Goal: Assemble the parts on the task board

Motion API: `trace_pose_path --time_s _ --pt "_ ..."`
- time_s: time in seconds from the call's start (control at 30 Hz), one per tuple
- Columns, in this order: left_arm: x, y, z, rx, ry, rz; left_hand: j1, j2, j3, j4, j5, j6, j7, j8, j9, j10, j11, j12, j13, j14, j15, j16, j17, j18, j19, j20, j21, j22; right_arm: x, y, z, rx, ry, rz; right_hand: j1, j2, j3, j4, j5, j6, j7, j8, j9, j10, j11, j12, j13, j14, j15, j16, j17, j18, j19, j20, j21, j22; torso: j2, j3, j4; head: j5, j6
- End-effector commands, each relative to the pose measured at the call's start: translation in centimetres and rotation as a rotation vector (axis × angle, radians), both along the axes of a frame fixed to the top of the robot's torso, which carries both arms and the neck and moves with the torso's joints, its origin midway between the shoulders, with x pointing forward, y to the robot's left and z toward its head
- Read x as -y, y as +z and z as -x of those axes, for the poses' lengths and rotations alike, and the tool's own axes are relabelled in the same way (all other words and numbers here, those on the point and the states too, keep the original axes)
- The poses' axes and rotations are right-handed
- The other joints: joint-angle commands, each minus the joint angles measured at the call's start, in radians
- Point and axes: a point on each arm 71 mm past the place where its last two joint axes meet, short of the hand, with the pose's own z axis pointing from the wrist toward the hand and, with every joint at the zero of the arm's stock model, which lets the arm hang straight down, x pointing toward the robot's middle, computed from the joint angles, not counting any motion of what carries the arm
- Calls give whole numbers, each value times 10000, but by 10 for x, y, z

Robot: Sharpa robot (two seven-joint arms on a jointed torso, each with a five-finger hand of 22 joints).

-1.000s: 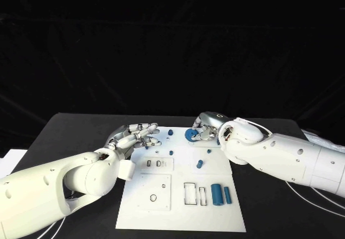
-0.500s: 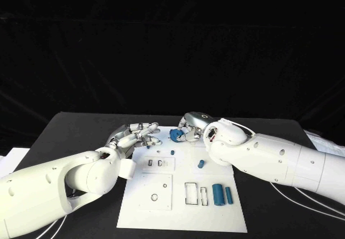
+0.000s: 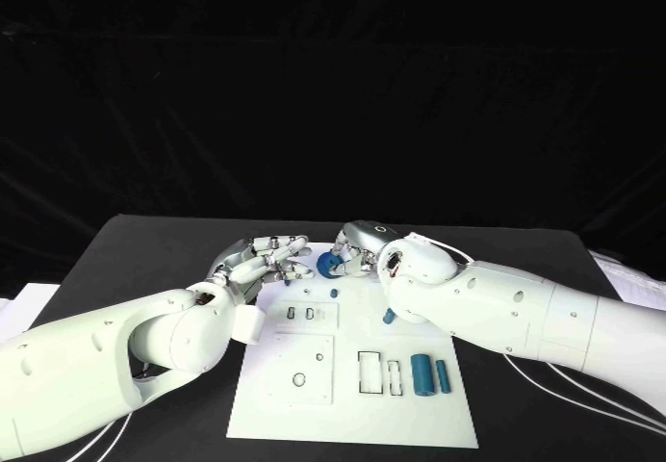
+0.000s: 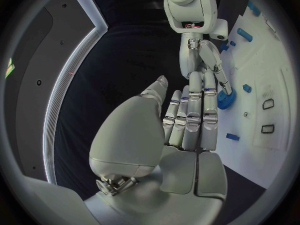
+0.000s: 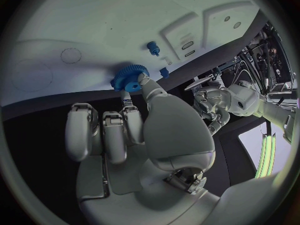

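My right hand (image 3: 358, 250) pinches a blue gear (image 3: 327, 265) between its thumb and a finger, low over the far end of the white task board (image 3: 278, 404). The right wrist view shows the gear (image 5: 129, 78) at the fingertips (image 5: 142, 81) of that hand (image 5: 134, 130), over the board (image 5: 75, 30). My left hand (image 3: 268, 256) hovers just left of the gear, fingers stretched out and holding nothing. In the left wrist view its fingers (image 4: 194, 117) reach toward the gear (image 4: 226, 99) beside the right hand (image 4: 203, 60).
A short blue peg (image 3: 335, 292) stands on the board near the gear, and another blue piece (image 3: 390, 316) lies beside my right arm. Two blue cylinders (image 3: 421, 373) (image 3: 442, 374) lie next to rectangular slots (image 3: 368, 373) at the board's near right. Black table surrounds the board.
My right hand has carried the gear leftward across the board's far end, toward my left hand. The left hand has stayed near the board's far left corner, with its fingers still extended.
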Motion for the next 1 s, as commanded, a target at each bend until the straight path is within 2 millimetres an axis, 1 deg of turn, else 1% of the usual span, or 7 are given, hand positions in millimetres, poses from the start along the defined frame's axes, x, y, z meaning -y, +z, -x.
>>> trace_pose_path --time_s 0.03,0.2,0.23,0.33,0.5,0.67,1.0 --pt "3 2 1 57 -200 138 32 79 -18 -61 -56 26 43 -40 -4 25 9 -59 -10 -72 4 55 11 156 54 -22 43 14 -2 -3 0 -26 0 213 -116 -57 8 55 15 41 -108 -124 68 -149 45 -167 165 884 -23 -19 1764 -53 -24 25 -6 -28 -1 7 -12 40 10" --pt "3 2 1 53 -213 141 32 79 -18 -61 -56 26 43 -40 -4 25 9 -59 -10 -72 4 55 11 156 54 -22 43 14 -4 -4 -2 -45 17 154 -302 -295 -102 152 -73 -486 82 -491 -48 -515 212 -708 -337 886 116 -14 1786 -35 -94 136 -63 -133 -2 4 -3 48 4" --pt "3 2 1 52 -213 141 32 79 -18 -61 -56 26 43 -40 -4 25 9 -59 -10 -72 4 55 11 156 54 -22 43 14 -5 -4 -2 -42 25 132 -339 -337 -143 176 -74 -577 110 -547 -64 -593 241 -825 -443 886 141 -14 1789 -30 -111 161 -77 -160 -4 0 -8 53 -4" --pt "3 2 0 48 -205 135 32 79 -18 -61 -56 26 43 -40 -4 25 9 -59 -10 -72 4 55 11 156 54 -22 43 14 -5 -4 -2 -31 45 81 -452 -449 -291 276 -77 -885 191 -642 -112 -769 319 -1089 -675 885 213 -14 1793 -14 -158 235 -116 -230 -2 7 -10 57 -10" --pt "3 1 0 42 -205 132 32 79 -18 -61 -56 26 43 -40 -4 25 9 -59 -10 -72 4 55 11 156 54 -22 43 14 -5 -4 -2 6 21 14 -577 -535 -510 453 -48 -1137 255 -639 -132 -983 384 -1415 -966 869 276 -41 1737 17 -238 308 -186 -361 2 5 -19 37 -18" --pt "3 1 0 40 -206 132 32 79 -18 -61 -56 26 43 -40 -4 25 9 -59 -10 -72 4 55 11 156 54 -22 43 14 -2 -3 -2 128 -27 -122 -598 -558 -589 518 -39 -1219 275 -640 -136 -1045 404 -1509 -1049 865 295 -49 1724 25 -260 327 -206 -397 1 16 -19 30 -25" --pt "3 1 0 40 -196 127 32 79 -18 -61 -56 26 43 -40 -4 25 9 -59 -10 -72 4 55 11 156 54 -22 43 14 1 -6 -1 -340 175 -228 -562 -464 -674 647 172 -1075 243 -555 -75 -828 384 -1223 -754 875 289 -32 1768 11 -214 340 -164 -311 0 19 -8 21 -28"
